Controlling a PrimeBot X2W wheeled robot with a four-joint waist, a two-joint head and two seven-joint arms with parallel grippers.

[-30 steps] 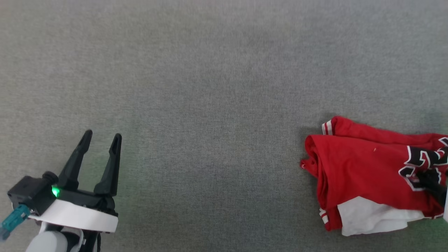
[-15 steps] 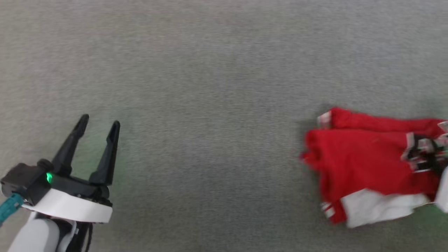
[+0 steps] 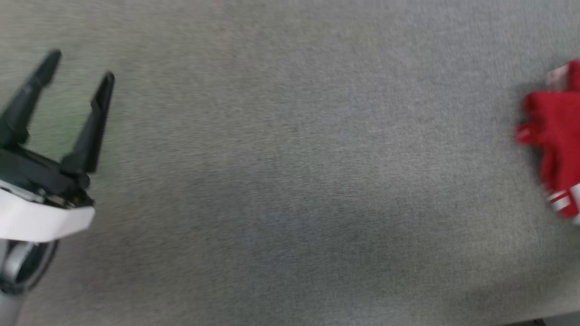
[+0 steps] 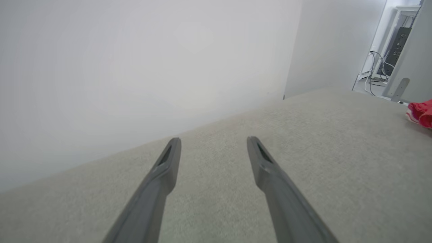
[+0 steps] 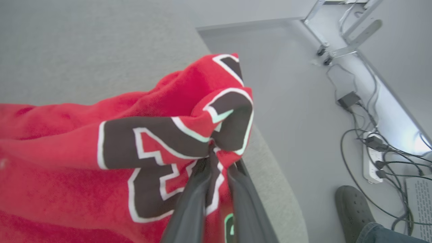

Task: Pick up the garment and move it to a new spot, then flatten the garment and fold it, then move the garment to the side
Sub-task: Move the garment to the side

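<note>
big grey felt-topped table point(image 3: 290, 181), loads of bare room across the middle and left of the head view. the garment point(image 3: 555, 122) is bunched at the far right edge of that view, close to the table's right rim going by the right wrist view, and too crumpled to call a long axis. right gripper point(image 5: 219, 158) is pinching a fold right on the black lettering, cloth tenting up. left gripper point(image 3: 81, 65) is spread wide, holding nothing, well apart on the far left. so the shirt's on the robot's right, right arm owns it, and i'd guess the carry heads right, away from the open middle. someone's shoe point(image 5: 354, 209) is on the floor near the cables point(image 5: 374, 158).
</note>
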